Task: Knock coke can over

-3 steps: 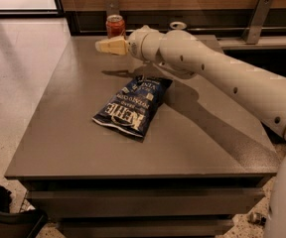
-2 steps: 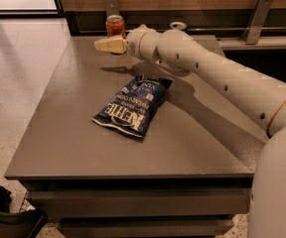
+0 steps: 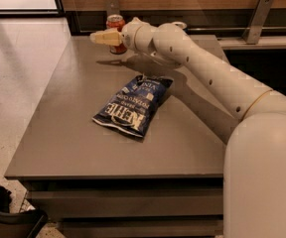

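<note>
The coke can (image 3: pixel 115 23), red-orange with a silver top, stands upright at the far edge of the grey table (image 3: pixel 73 108). My gripper (image 3: pixel 97 37) with cream fingers reaches across the table from the right and sits just in front of the can, its tips a little to the can's left. The gripper covers the can's middle. The gripper holds nothing that I can see.
A dark blue Kettle chip bag (image 3: pixel 133 105) lies flat mid-table. My white arm (image 3: pixel 207 78) spans the table's right side. A wooden wall with metal brackets (image 3: pixel 257 19) runs behind. A dark object (image 3: pixel 6 217) sits on the floor at lower left.
The arm has stayed stretched toward the far edge and the gripper remains by the can, with a slight shift. The can still stands upright.
</note>
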